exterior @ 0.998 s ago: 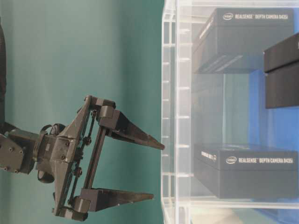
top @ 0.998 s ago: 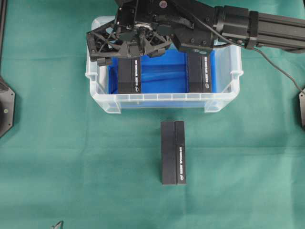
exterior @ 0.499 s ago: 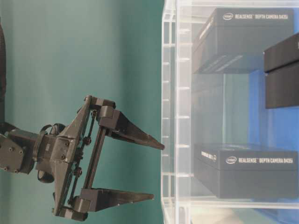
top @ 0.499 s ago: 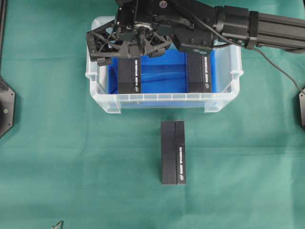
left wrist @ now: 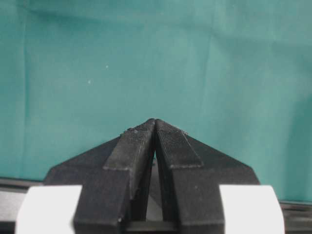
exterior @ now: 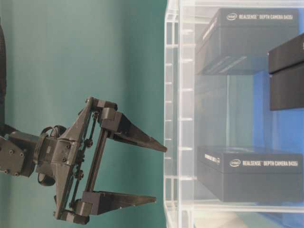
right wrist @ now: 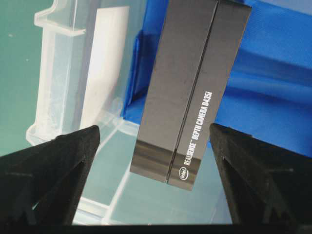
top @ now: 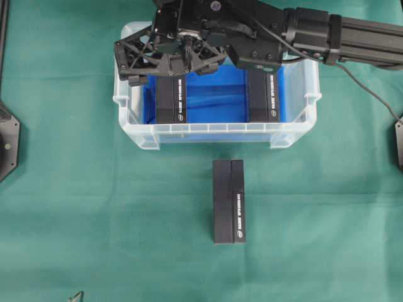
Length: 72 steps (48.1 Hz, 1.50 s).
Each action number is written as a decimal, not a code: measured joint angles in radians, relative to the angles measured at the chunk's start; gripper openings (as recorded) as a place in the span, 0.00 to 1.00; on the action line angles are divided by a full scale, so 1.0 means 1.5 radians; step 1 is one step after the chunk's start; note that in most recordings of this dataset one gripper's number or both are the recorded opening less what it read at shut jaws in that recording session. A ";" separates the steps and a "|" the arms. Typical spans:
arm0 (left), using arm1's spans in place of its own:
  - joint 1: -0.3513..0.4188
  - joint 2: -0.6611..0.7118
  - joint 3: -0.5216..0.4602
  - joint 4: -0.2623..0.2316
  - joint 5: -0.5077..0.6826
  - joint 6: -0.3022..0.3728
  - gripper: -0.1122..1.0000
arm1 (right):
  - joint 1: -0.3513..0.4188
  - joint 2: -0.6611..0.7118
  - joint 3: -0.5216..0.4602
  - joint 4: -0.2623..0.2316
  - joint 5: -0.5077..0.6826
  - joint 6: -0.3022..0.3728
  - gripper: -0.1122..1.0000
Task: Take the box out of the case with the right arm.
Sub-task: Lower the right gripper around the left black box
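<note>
The box (right wrist: 190, 92) lies between the wide-open right claw's (right wrist: 155, 183) fingers, untouched.

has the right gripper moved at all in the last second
No. In the overhead view the right gripper sits at the same spot over the case's far-left end.

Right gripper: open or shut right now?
Open. The right gripper has its fingers spread wide on either side of the black RealSense box, touching nothing.

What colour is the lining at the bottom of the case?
Bright blue lining under the black boxes in the clear case; the overhead view shows it best.
</note>
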 measured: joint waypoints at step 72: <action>0.000 0.004 0.000 0.001 -0.002 0.000 0.10 | -0.018 0.037 0.140 0.001 -0.145 0.012 0.94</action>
